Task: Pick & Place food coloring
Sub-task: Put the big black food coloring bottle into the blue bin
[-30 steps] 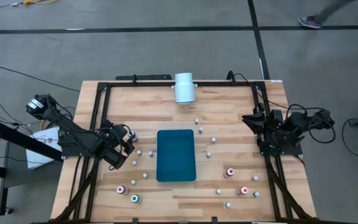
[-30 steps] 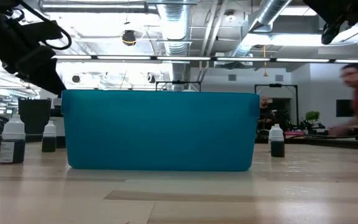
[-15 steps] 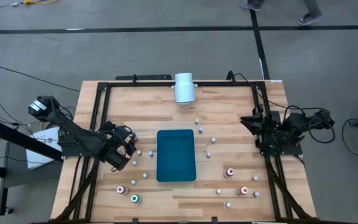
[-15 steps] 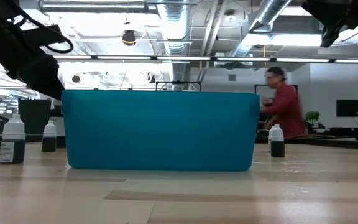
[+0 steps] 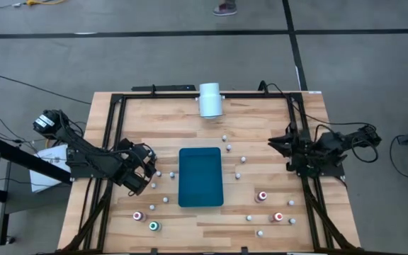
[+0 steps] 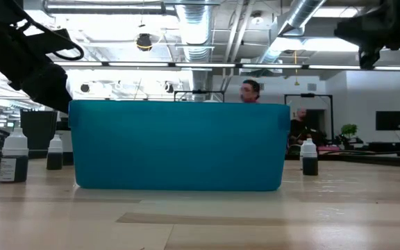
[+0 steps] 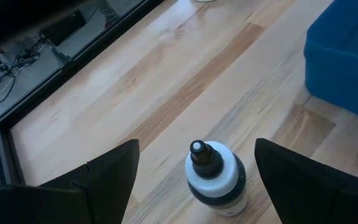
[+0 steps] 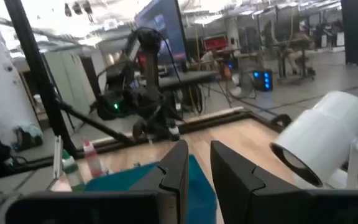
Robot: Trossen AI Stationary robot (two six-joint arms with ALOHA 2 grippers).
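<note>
The left gripper [image 7: 194, 180], fingers spread wide and empty, hangs over a small dark-capped, white-shouldered food coloring bottle [image 7: 214, 179] standing between them beside the teal plastic tray [image 7: 347, 56], and a slightly off-centre descent could topple it.

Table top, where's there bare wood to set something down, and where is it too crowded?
Bare wood lies between the white cylinder and the teal tray, toward the left rail. Both sides of the tray are crowded with food coloring bottles, the left gripper hovering over one. The right gripper sits at the right edge.
</note>
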